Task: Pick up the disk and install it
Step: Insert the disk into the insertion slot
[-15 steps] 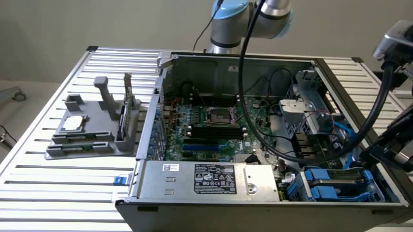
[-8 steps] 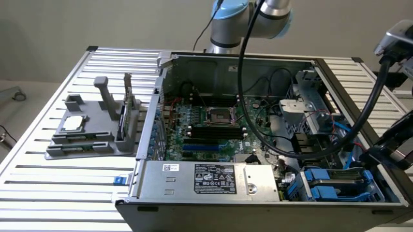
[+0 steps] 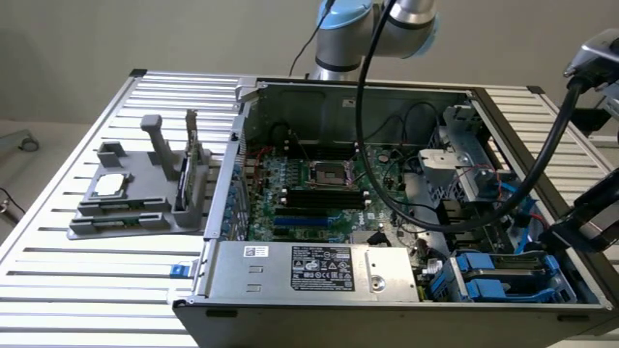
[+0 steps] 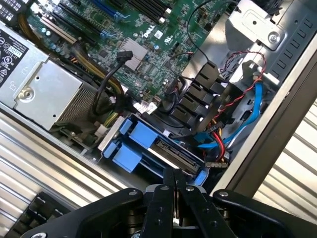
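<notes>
Disk [image 4: 146, 143] sits in the drive bay in a front corner of the open computer case [image 3: 367, 94], next to the case's silver power supply box [image 3: 309, 272]. In the exterior view the disk [image 3: 511, 274] shows as a grey metal body framed by bright blue plastic. From the wrist view the blue carrier appears as chunky tabs and rails around a dark, narrow drive edge with a connector strip. Its label face cannot be made out. A blue flat cable [image 4: 247, 119] and thin red wires run inside the case just beside the disk, and the green motherboard [image 4: 148, 54] lies on the case floor beyond it.

The arm [image 3: 377, 29] rises behind the case's rear wall, its silver and pale blue joint above the wall. A thick black cable [image 3: 363, 109] hangs from it and loops down over the inside of the case. The arm's dark far end reaches in by the case's side wall nearest the disk. In the wrist view the end effector [image 4: 176, 174] hangs over that corner of the case, pointing down at the end of the carrier. Its two black fingers [image 4: 170, 186] are pressed together with nothing between them. Whether the tips touch the carrier cannot be told.

Outside the case, on the slatted metal counter [image 3: 97, 275], stands a grey holder [image 3: 145, 206].
</notes>
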